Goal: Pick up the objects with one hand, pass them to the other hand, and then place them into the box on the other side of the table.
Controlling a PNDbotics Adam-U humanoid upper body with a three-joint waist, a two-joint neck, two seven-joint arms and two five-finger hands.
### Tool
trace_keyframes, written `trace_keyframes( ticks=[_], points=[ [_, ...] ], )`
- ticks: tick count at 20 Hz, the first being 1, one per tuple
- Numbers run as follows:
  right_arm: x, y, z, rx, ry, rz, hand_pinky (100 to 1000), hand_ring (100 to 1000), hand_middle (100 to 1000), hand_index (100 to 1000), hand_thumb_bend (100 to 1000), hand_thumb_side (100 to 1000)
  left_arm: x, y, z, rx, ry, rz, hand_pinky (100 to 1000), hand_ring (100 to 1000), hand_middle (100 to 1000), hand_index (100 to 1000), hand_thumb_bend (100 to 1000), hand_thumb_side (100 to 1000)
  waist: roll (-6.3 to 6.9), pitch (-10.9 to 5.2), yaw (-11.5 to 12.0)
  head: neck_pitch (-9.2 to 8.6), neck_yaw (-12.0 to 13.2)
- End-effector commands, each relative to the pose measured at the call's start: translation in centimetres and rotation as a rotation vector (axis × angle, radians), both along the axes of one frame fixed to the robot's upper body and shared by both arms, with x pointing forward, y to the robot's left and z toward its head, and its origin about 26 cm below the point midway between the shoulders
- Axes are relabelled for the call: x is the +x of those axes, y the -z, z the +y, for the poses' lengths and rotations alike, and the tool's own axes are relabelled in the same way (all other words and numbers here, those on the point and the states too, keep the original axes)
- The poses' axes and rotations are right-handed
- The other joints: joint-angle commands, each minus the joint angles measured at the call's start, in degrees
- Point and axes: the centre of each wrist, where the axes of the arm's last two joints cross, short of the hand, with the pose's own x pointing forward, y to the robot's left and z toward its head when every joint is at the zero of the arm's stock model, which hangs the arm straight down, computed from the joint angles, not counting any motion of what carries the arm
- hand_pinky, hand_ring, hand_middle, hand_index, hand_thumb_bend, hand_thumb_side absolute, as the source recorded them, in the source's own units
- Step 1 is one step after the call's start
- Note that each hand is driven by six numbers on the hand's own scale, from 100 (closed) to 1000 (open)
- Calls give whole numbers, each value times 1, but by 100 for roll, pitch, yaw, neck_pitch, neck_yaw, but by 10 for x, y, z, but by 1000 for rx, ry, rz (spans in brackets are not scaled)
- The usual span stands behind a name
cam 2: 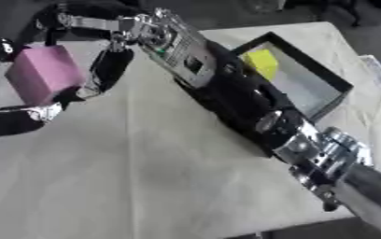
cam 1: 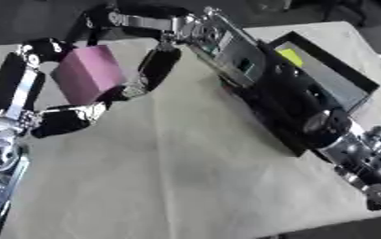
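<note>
Fingers of the right hand and of the left hand both curl round a pink block, held above the tabletop at upper left of the frame. At upper right, a black box holds a yellow block.

The block is plain pink, its top face paler than its sides. The box has black walls and a pale grey floor, with a yellow block inside. The surface is covered in plain beige. Both arms are black with silver joints.
</note>
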Motion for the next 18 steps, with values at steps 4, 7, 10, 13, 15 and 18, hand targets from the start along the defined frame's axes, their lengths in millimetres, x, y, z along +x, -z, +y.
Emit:
trace_keyframes(
  ticks=[4,7,10,13,15,18],
  points=[
    [-2,-6,-2,6,-23,33,860,669,542,575,263,100,-2,-7,-1,-5,16,-27,773,589,464,527,100,145,-46,-95,8,33,-17],
    [-2,-6,-2,2,-25,46,857,654,509,547,317,100,-2,-7,-1,-3,13,-26,772,590,465,531,100,135,-49,-99,9,33,-16],
    [-2,-6,-3,1,-24,56,855,649,506,543,364,100,-2,-7,-1,-4,7,-23,773,591,473,561,117,138,-52,-105,13,33,-17],
    [-2,-6,-4,7,-17,65,850,640,502,539,380,100,-2,-6,-1,-11,-7,-22,777,604,501,649,271,194,-52,-110,18,33,-12],
    [-2,-7,-4,11,-13,67,849,638,500,536,383,100,-2,-6,-2,-16,-15,-21,784,620,523,695,367,233,-54,-112,18,33,-11],
    [-3,-8,-6,16,-4,69,846,633,498,533,387,100,-1,-5,-1,9,-34,-30,815,684,583,788,629,349,-52,-114,13,33,-8]
  ],
)
